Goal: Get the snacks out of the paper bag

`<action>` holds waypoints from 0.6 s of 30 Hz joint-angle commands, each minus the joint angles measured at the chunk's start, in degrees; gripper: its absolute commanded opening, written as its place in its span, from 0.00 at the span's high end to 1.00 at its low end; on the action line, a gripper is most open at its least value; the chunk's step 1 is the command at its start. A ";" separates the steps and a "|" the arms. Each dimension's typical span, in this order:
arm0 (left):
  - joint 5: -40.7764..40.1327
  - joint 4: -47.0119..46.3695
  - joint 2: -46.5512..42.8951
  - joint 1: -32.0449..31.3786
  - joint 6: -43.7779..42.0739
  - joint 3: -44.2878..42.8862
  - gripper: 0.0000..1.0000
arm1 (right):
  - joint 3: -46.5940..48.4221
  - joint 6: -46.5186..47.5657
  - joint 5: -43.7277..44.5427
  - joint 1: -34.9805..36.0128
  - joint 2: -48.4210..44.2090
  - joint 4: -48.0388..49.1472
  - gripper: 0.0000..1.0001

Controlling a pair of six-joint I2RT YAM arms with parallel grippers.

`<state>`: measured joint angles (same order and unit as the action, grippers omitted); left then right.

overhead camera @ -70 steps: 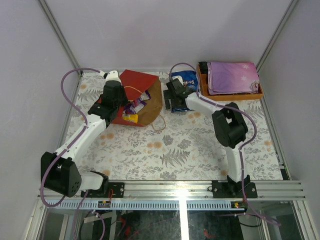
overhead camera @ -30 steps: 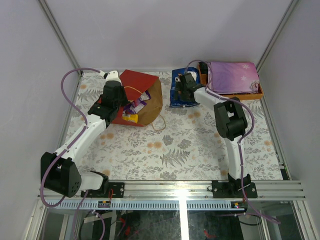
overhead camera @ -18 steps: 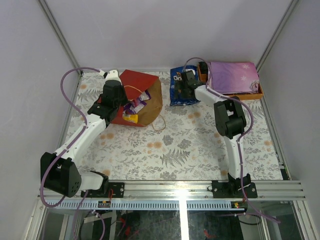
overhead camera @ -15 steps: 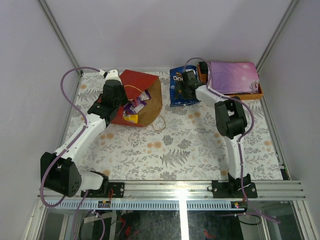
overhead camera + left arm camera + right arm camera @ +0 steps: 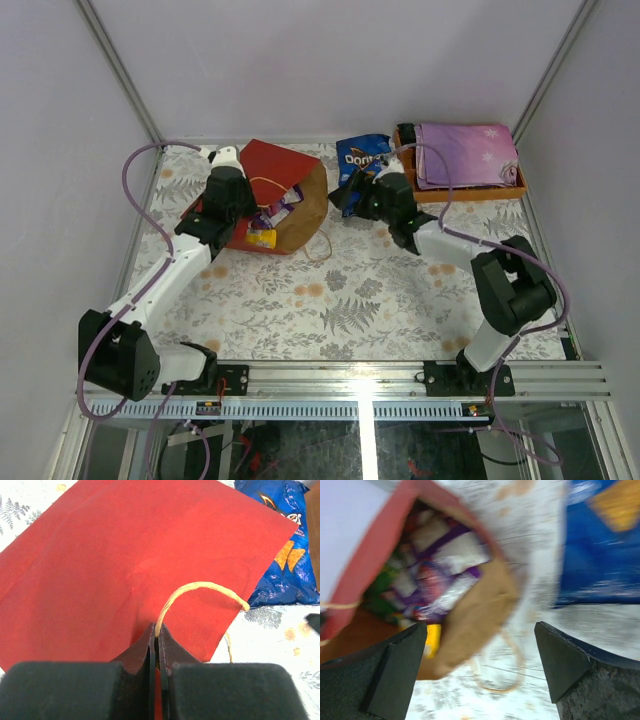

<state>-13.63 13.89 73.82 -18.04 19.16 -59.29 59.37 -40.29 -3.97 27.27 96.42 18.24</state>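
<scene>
Nearest the arm bases runs the floral counter (image 5: 350, 310), and the work all sits farther back on it. On the left, the left end effector (image 5: 156, 639) is pressed together on the tan loop handle (image 5: 200, 587) of the red paper bag (image 5: 278, 162), which lies on its side with its brown mouth turned toward the counter's middle. In that mouth the small packets (image 5: 445, 580) — purple ones, with a yellow one (image 5: 262, 238) at the lip — are inside or only half spilled (the right wrist view is too blurred to count them). The right end effector (image 5: 348, 196) hangs just beside the bag's mouth, its fingers spread wide and holding nothing. Behind it the blue Doritos bag (image 5: 362, 155) lies on the counter, out of the paper bag and just beside the orange tray (image 5: 465, 192) with its folded purple cloth (image 5: 465, 150). By my reading one snack is out and the small ones are all left — the task is at an early stage. Against a second ago, the right arm has left the Doritos bag, where it then was, and risen, turning toward the paper bag's mouth; the left pinch on the handle is unchanged.
</scene>
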 commanded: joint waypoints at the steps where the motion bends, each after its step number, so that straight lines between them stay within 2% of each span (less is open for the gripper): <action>1: 0.27 -1.41 -2.59 -0.82 1.82 2.21 1.00 | -3.14 -17.64 -6.40 7.52 4.54 26.55 0.04; 6: 0.07 -1.04 -3.80 -1.50 2.98 3.42 1.00 | -2.33 -30.26 -6.81 11.07 14.16 39.89 0.07; 13: 0.00 -1.58 -3.95 -2.08 3.71 4.22 1.00 | 4.74 -40.00 -4.38 13.78 26.98 45.27 0.09; 18: 0.26 -1.83 -3.97 -2.65 3.80 4.35 1.00 | 9.47 -44.81 -0.94 14.19 32.89 43.90 0.10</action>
<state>-13.26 13.69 70.48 -19.97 22.46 -55.72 63.75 -78.59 -8.51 40.66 127.20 57.12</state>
